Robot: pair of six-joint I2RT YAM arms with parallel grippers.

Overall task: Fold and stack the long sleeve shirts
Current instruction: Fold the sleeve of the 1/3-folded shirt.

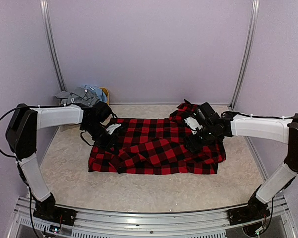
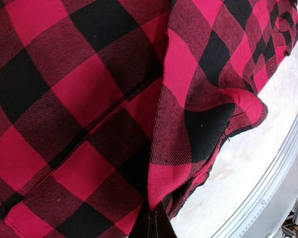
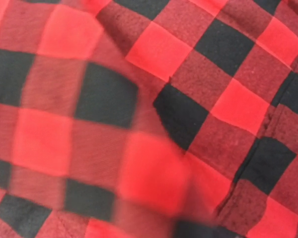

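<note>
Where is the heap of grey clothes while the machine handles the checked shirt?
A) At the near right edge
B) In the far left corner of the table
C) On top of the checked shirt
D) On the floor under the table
B: the grey heap lies in the far left corner of the table, beyond the red-and-black checked shirt spread across the middle.

Shirt [image 1: 156, 148] is big red-and-black buffalo check, with darker maroon squares where the two colours cross. The bundle of clothes [image 1: 82, 95] at the back is grey, next to a yellow tub [image 1: 106, 92]. Table [image 1: 139, 188] is speckled beige, walls [image 1: 149, 49] pale lilac.
</note>
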